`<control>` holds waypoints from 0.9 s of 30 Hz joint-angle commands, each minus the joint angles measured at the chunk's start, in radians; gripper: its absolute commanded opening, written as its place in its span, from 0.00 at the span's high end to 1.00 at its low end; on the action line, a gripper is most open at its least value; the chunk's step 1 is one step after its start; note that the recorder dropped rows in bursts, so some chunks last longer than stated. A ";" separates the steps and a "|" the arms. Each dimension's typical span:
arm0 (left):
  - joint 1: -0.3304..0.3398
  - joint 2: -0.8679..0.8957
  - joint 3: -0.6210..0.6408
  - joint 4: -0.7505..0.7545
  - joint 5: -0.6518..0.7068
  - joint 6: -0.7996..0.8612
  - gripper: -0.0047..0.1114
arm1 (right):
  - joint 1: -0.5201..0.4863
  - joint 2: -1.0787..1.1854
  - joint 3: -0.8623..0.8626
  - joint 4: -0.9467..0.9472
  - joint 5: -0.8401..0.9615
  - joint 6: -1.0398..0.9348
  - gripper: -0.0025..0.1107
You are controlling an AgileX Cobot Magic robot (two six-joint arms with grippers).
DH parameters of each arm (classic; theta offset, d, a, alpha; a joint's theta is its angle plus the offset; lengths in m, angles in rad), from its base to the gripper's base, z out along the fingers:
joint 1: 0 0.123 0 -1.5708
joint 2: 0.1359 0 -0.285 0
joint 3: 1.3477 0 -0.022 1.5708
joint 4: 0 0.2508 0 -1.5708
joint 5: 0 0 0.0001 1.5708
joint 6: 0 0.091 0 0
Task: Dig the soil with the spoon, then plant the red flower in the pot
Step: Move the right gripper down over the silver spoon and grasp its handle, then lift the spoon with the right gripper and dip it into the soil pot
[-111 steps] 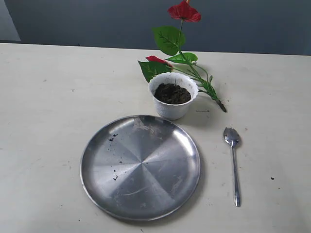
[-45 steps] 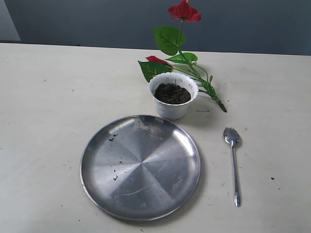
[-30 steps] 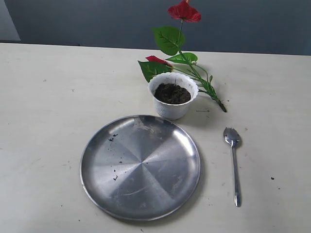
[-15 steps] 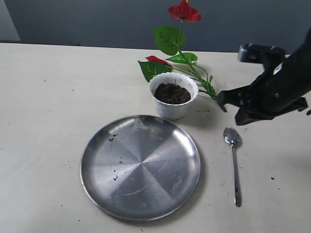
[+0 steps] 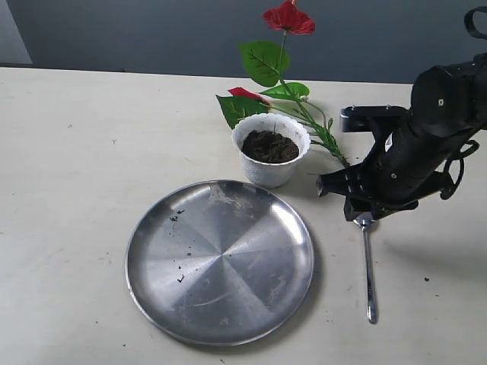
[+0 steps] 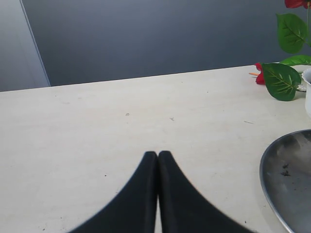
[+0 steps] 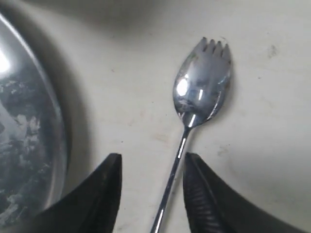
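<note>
The white pot (image 5: pixel 270 167) holds dark soil (image 5: pixel 269 146) and stands behind the plate. The red flower (image 5: pixel 289 18) lies on the table behind the pot, with its stem running out to the pot's right. The silver spoon (image 5: pixel 369 266), with small tines at its bowl tip, lies flat to the right of the plate. My right gripper (image 5: pixel 354 207) hangs open low over the spoon's bowl end. In the right wrist view its fingers (image 7: pixel 152 162) straddle the thin handle just below the bowl (image 7: pixel 201 82), apart from it. My left gripper (image 6: pixel 158 154) is shut and empty above bare table.
A large round steel plate (image 5: pixel 219 260) with a few soil crumbs lies in front of the pot. Its rim (image 7: pixel 29 121) is close beside my right gripper. The left wrist view shows the plate's edge (image 6: pixel 286 174) and a green leaf (image 6: pixel 281 80).
My right arm has come in from the right and moved down and left, from above the flower stem's end to over the spoon's bowl. The pot, flower, spoon and plate have not moved.
</note>
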 commanded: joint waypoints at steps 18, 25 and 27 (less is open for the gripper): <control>-0.005 -0.001 -0.002 -0.002 -0.014 -0.004 0.95 | 0.002 0.223 0.004 -0.105 0.021 0.103 0.98; -0.005 -0.001 -0.002 -0.002 -0.014 -0.004 0.95 | 0.002 -0.081 -0.034 -0.155 0.114 -0.019 0.98; -0.005 -0.001 -0.002 -0.002 -0.014 -0.004 0.95 | 0.002 -0.129 -0.067 -0.157 0.074 -0.151 0.98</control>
